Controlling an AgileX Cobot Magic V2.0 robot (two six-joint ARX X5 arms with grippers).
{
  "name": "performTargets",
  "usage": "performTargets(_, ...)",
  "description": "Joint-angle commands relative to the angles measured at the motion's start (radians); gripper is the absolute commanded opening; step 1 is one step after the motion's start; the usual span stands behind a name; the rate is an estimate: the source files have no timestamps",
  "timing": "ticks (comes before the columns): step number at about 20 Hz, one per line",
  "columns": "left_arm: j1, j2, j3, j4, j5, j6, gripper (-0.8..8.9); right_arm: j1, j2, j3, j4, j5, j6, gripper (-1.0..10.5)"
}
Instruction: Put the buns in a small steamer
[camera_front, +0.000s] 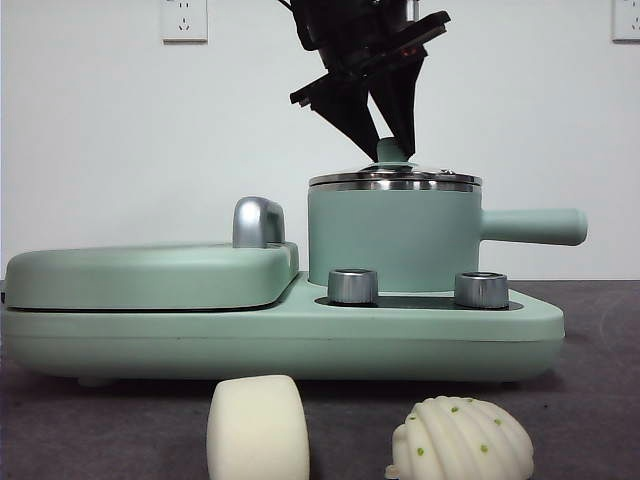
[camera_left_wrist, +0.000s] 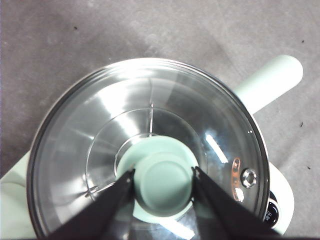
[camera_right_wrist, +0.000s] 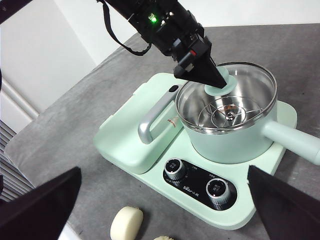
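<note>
The small steamer (camera_front: 390, 240) (camera_right_wrist: 225, 137) stands on the right half of a mint-green cooker base, its glass lid (camera_left_wrist: 75, 135) resting on the steel rim. My left gripper (camera_front: 392, 140) (camera_left_wrist: 163, 172) (camera_right_wrist: 216, 79) comes down from above, its jaws shut on the lid's green knob (camera_left_wrist: 162, 182). Two buns lie on the table in front of the base: a smooth plain roll (camera_front: 258, 428) (camera_right_wrist: 126, 223) and, to its right, a ribbed one with green dots (camera_front: 462, 442). My right gripper (camera_right_wrist: 164, 170) hangs open and empty, high above the table's front.
The steamer's straight handle (camera_front: 530, 226) sticks out to the right. A flat griddle lid (camera_front: 150, 275) with a chrome handle (camera_front: 258, 222) covers the base's left half. Two steel dials (camera_front: 352, 285) (camera_front: 480, 289) sit on the base front. A white wall stands behind.
</note>
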Motion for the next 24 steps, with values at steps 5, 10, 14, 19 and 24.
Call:
performTargets(5, -0.020, 0.041, 0.030, -0.015, -0.029, 0.020, 0.55, 0.002, 0.006, 0.015, 0.006, -0.001, 0.010, 5.5)
performTargets(10, -0.019, 0.031, 0.103, -0.056, -0.055, 0.018, 0.51, 0.002, 0.006, 0.015, 0.008, 0.000, 0.010, 5.5)
performTargets(14, -0.018, 0.014, 0.187, -0.080, -0.055, 0.016, 0.16, 0.002, 0.007, 0.015, 0.007, 0.000, 0.019, 5.5)
performTargets(19, 0.040, -0.049, 0.199, -0.117, -0.064, 0.016, 0.16, 0.042, 0.042, 0.024, -0.004, 0.000, 0.108, 5.5)
performTargets(24, 0.151, -0.117, 0.199, -0.130, -0.064, 0.016, 0.16, 0.215, 0.169, 0.064, -0.018, 0.063, 0.170, 5.5)
